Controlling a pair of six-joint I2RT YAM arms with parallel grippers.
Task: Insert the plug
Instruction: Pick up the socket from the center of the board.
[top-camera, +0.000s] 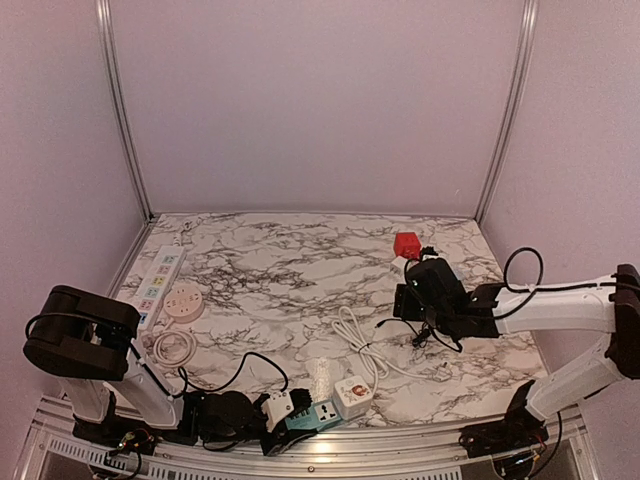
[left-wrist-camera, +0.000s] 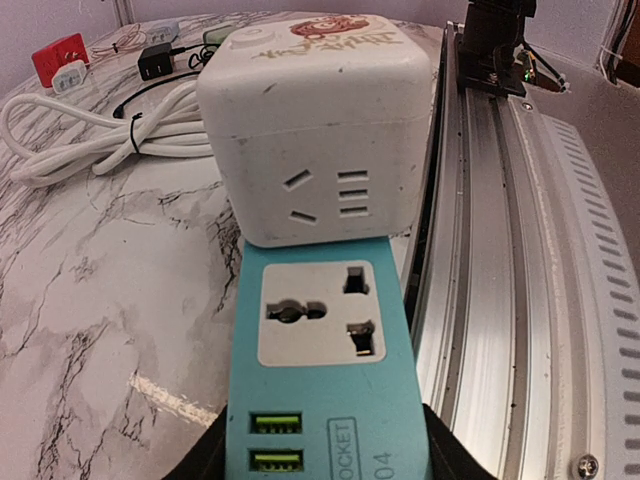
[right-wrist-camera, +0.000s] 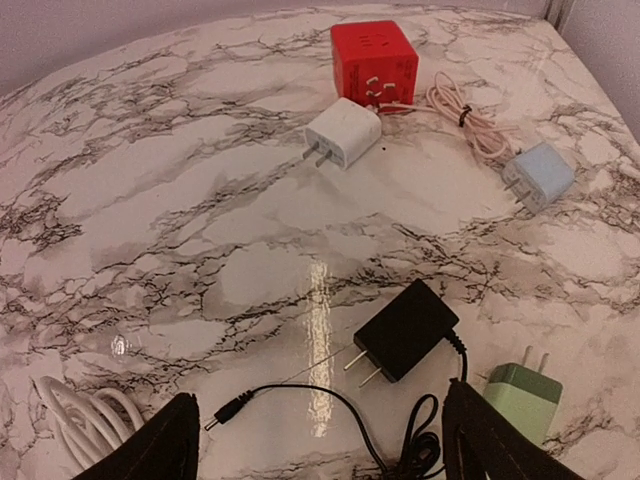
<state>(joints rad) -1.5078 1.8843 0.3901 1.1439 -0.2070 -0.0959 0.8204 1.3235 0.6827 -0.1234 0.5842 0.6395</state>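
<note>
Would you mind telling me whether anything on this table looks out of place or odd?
Nothing looks damaged or spilled. One oddity: the teal socket strip, held in the left gripper, sits at the table's near edge beside the metal rail, its far end tucked against the white cube socket.

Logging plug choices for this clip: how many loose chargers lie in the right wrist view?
4: white charger beside the red cube, blue charger at far right, black charger near centre, green charger bottom right. More may hide below the frame.
</note>
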